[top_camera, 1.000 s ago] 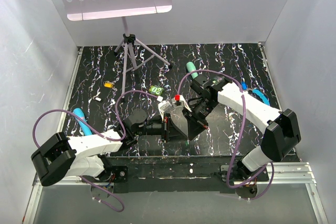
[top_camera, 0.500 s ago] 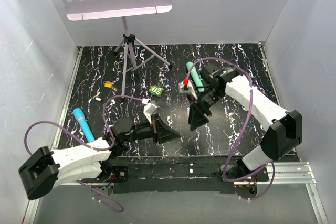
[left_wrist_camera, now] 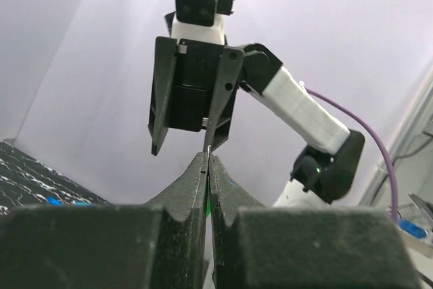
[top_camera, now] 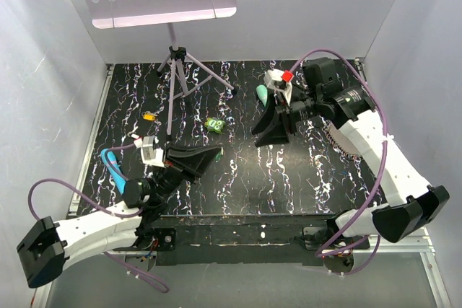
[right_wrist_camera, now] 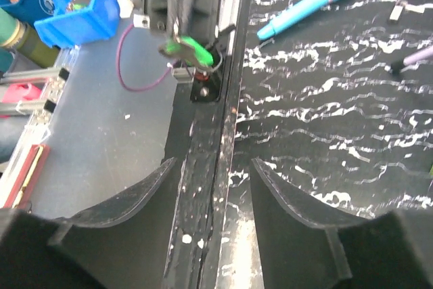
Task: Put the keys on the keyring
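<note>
One key (top_camera: 149,115) lies on the worktop (top_camera: 289,171) left of the tripod (top_camera: 177,70) — the other key (right_wrist_camera: 186,49) in the left gripper (top_camera: 215,152).

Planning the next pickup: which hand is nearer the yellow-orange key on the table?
Left. The left hand, shut on the light green key, hovers right of the yellow-orange key, toward the arm bases; the open right hand is much farther right.

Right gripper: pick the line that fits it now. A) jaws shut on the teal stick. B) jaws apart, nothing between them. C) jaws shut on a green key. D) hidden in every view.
B: the right wrist view shows the right gripper with jaws apart and only the table edge seen between them; the light green key is at the left gripper's tips.
</note>
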Tool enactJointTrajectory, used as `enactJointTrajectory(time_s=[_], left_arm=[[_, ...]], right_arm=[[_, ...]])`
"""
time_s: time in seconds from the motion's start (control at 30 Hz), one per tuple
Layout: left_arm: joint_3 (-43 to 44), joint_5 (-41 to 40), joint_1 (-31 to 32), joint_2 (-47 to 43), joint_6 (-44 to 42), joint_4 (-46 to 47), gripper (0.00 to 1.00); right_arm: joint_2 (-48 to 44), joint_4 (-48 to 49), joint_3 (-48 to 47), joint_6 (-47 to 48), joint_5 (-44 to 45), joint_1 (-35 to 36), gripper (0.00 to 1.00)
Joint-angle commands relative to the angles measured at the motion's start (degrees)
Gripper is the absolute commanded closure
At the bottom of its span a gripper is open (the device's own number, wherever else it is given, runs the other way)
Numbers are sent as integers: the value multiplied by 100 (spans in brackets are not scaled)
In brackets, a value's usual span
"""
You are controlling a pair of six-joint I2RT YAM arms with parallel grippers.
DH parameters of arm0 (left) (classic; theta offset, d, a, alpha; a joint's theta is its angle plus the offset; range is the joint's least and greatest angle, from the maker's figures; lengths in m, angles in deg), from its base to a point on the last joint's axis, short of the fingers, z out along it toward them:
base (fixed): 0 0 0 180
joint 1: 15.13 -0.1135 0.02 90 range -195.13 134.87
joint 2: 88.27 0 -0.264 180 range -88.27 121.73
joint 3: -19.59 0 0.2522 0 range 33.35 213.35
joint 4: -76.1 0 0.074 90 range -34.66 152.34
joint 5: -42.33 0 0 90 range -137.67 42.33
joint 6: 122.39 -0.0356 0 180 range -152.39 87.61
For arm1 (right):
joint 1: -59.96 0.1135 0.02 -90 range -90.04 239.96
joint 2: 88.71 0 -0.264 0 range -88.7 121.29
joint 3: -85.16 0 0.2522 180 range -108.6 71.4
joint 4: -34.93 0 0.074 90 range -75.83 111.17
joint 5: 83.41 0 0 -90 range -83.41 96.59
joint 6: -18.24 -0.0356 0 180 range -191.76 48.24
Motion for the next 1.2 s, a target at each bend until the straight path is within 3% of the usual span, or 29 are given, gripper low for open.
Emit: enactJointTrajectory(time_s=[0.0,0.13,0.37,0.53,1.17], left_arm=[[473,-615,28,556,-122,870,100],[614,-773,28,935,-78,1282,100],[632,-1019,28,1173,18,1354,100],[658,-1037,28,1269,45,1371,100],[685,-1002,28,1366,80,1424,100]], right_arm=[[230,1914,-318,-2071,-338,231,47],[301,2812,-125,-3179,-268,513,51],[345,3437,60,-3954,-206,557,61],[415,3622,113,-4227,-110,583,68],[477,3991,465,-4535,-83,671,69]])
